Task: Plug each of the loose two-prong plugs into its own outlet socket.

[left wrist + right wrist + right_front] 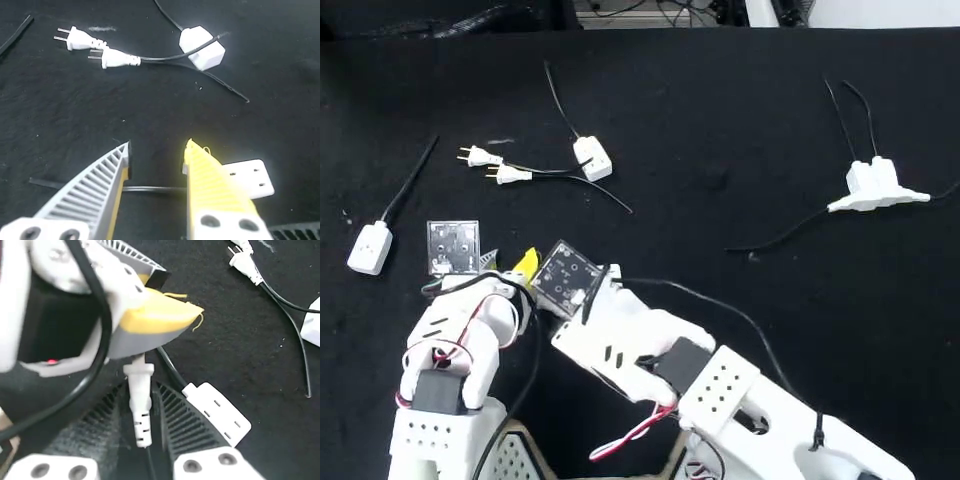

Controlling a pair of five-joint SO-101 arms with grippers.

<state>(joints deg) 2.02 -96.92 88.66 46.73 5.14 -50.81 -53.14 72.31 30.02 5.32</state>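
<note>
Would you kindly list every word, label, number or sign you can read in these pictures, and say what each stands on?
None is readable.
Square black-and-white board, second tilted board: markings too small to read.
Loose white two-prong plugs, white outlet block, white plug clamped in the right gripper: no print visible.

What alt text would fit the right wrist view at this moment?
The right gripper's dark ribbed fingers grip a white two-prong plug, right beside the left gripper's yellow finger. A white outlet socket lies next to them on the black table, with loose plugs farther off.
</note>
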